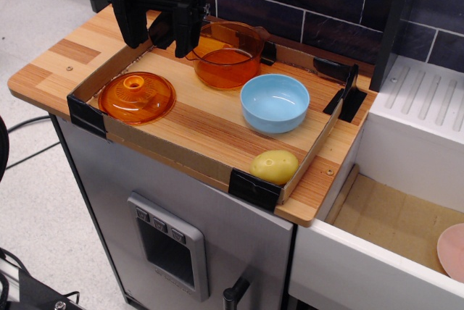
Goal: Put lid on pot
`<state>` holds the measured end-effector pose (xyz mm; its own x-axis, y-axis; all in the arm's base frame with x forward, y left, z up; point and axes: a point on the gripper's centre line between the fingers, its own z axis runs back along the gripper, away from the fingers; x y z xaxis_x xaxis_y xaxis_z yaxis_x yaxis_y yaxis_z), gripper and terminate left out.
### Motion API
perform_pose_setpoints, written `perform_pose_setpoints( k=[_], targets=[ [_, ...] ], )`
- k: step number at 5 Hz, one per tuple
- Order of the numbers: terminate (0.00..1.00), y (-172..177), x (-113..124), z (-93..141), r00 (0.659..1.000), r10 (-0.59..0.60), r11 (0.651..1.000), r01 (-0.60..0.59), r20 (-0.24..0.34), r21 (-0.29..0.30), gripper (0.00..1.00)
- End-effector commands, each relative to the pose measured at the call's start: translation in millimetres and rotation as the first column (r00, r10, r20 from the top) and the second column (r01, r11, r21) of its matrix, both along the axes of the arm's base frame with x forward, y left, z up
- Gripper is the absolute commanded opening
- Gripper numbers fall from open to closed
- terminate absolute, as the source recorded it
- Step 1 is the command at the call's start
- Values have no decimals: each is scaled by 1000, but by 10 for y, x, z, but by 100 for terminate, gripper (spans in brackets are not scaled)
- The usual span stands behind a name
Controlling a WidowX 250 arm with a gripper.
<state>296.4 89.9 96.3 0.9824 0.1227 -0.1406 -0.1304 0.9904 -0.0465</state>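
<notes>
The gripper [158,33] is all black, matte and boxy, built from blocky angular parts. Two thick, flat-sided fingers [133,26] taper from a wider housing, with a small bracket jutting from one side; any markings are too dark to make out

I see a light blue round bowl [275,101] sitting to the right of the claw [154,31] and nearer me, on the striped wooden counter [65,64]. A yellow potato-shaped object [275,166] rests farther out, in the low cardboard tray's [167,152] near-right corner. A pale pink plate [452,250] lies far right, below counter level.
</notes>
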Motion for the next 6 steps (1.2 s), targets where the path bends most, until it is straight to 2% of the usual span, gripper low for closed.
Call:
perform_pose_setpoints(
  k=[1, 2, 3, 4, 5, 6],
  targets=[
    [0, 0, 0, 0, 1000, 0, 1000, 0, 0, 0, 100],
    [0, 108, 53, 28, 997, -19, 1000, 20, 78, -12, 100],
    [0, 152, 51, 45, 990, -53, 998, 55, 129, -8, 100],
    [0, 274, 42, 1, 984, -105, 994, 108, 146, -14, 100],
    [0, 431, 44, -130, 975, -107, 994, 106, 196, 18, 100],
    [0, 564, 56, -239, 968, -106, 994, 107, 225, 10, 100]
  ],
)
